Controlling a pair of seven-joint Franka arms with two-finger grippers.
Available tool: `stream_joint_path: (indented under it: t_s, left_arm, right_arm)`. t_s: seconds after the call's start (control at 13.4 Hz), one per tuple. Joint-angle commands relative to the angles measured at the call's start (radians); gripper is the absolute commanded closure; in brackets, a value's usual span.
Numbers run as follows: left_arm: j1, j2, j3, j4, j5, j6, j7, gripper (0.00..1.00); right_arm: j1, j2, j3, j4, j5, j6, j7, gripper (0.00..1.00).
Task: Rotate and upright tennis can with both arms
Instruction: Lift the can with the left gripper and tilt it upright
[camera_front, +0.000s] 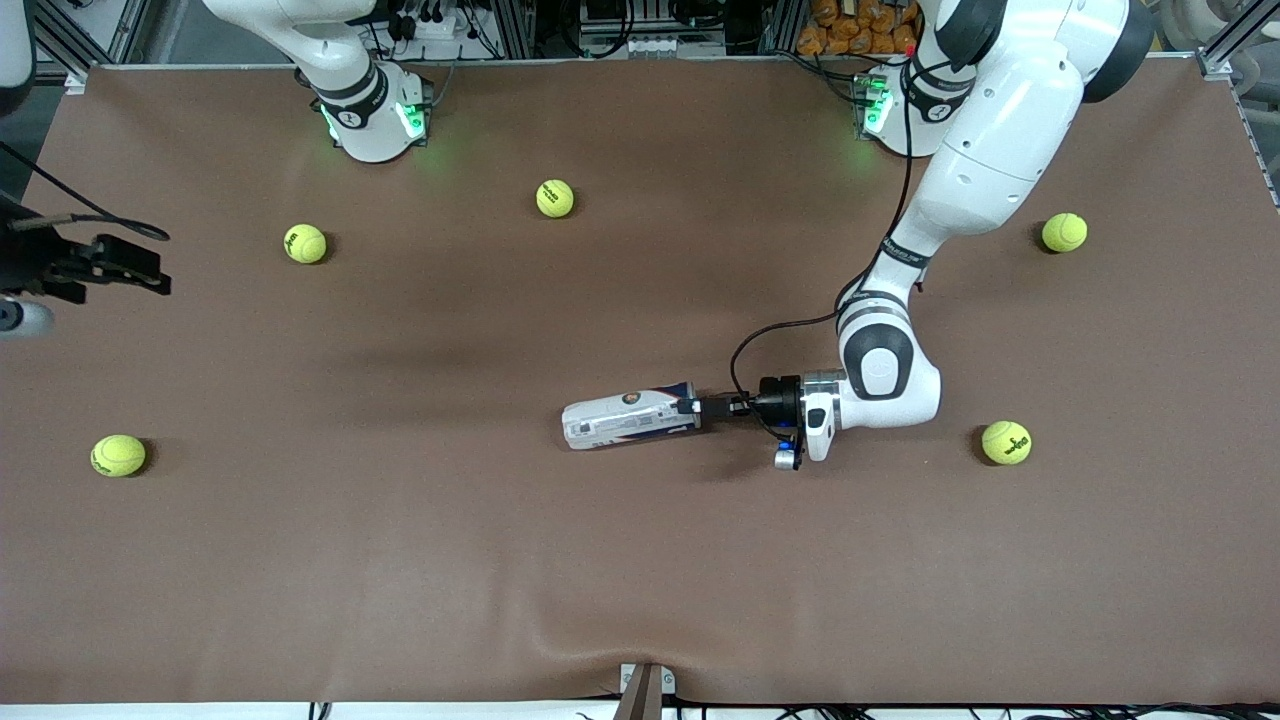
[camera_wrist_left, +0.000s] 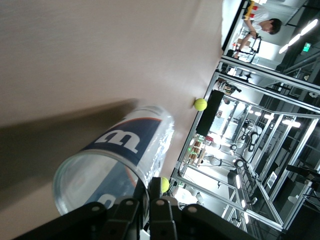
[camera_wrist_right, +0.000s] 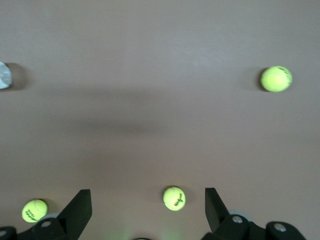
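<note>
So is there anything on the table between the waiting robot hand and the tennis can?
No. In the front view, only bare brown table lies between the right end effector, waiting open at its end, and the tennis can, whose rim the left end effector pinches.

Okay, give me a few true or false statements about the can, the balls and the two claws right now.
1. The tennis can lies on its side on the table. True.
2. The left claw grips the can's open rim. True.
3. The right claw is shut on a ball. False: it is open, holding nothing, over the right arm's end of the table.
4. A ball is inside the can. False: it looks empty in the left wrist view.
5. Five balls lie loose on the table. True in the front view.
</note>
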Motion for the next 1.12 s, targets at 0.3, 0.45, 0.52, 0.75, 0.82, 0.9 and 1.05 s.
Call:
stream_joint_path:
  t_s: [0.3, 0.45, 0.52, 0.75, 0.82, 0.9, 1.05]
  left_arm:
    - [-0.052, -0.160, 0.008, 0.041, 0.154, 0.027, -0.145, 1.00]
    - [-0.081, -0.184, 0.011, 0.089, 0.233, 0.042, -0.286, 1.00]
    - [-0.098, -0.196, 0.013, 0.122, 0.302, 0.042, -0.368, 1.00]
    - [-0.141, -0.198, 0.002, 0.251, 0.618, 0.042, -0.672, 1.00]
    - [-0.168, -0.192, 0.004, 0.283, 0.689, 0.042, -0.738, 1.00]
    - [-0.196, -0.189, 0.013, 0.304, 0.730, 0.042, -0.771, 1.00]
    - [-0.227, -0.194, 0.024, 0.308, 0.865, 0.042, -0.802, 1.00]
  right_arm:
    - [-0.080, -0.056, 0.065, 0.077, 0.013, -0.143, 0.090, 0.00]
    - [-0.085, -0.060, 0.065, 0.079, 0.030, -0.180, 0.099, 0.00]
    - [-0.085, -0.061, 0.063, 0.082, 0.034, -0.189, 0.099, 0.00]
    - [-0.090, -0.072, 0.050, 0.074, 0.066, -0.119, 0.098, 0.00]
    - [-0.088, -0.072, 0.051, 0.073, 0.067, -0.088, 0.098, 0.00]
    - [-0.087, -0.072, 0.053, 0.074, 0.067, -0.083, 0.098, 0.00]
    - [-0.088, -0.078, 0.051, 0.073, 0.066, -0.086, 0.095, 0.00]
